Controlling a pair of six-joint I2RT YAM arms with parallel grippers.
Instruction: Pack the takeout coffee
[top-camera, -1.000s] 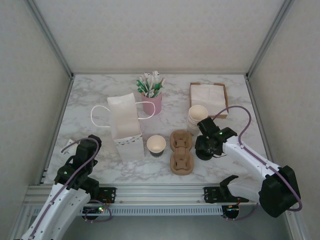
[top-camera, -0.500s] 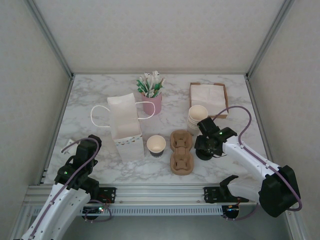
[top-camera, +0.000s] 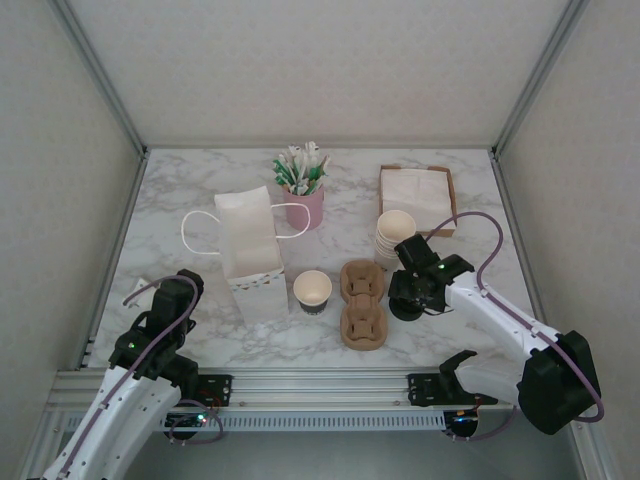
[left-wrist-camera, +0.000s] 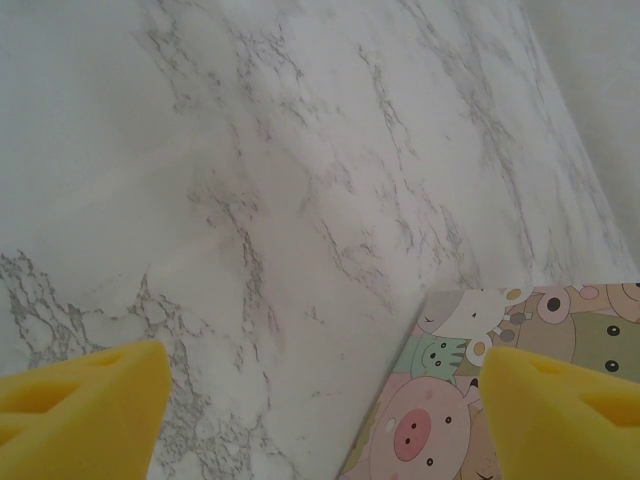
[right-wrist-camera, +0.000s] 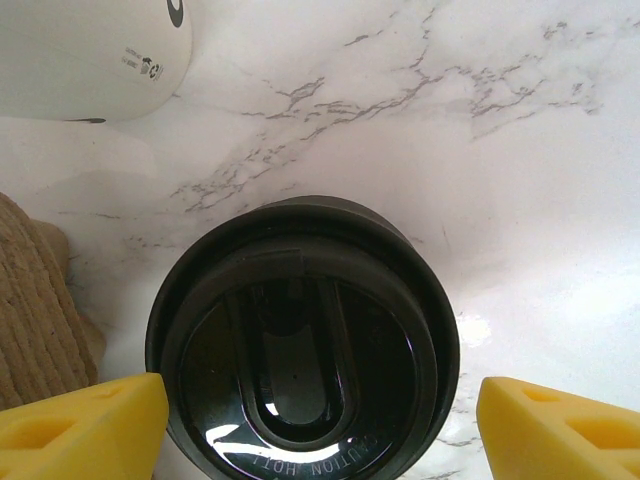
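Right wrist view shows my right fingers (right-wrist-camera: 80, 430) wide open around the takeout coffee (right-wrist-camera: 300, 340) by the bench's (right-wrist-camera: 520, 150) near edge, left fingers (left-wrist-camera: 70, 400) open and empty, so I think grabbing needs a gentle squeeze next.

The black right gripper (top-camera: 404, 298) creeps a little to the left above the takeout coffee cup with a round black plastic lid (right-wrist-camera: 300, 350), drawing nearer to the brown moulded-pulp cup carrier (top-camera: 361, 281). The shift is slight; whether the cup itself moves cannot be told.
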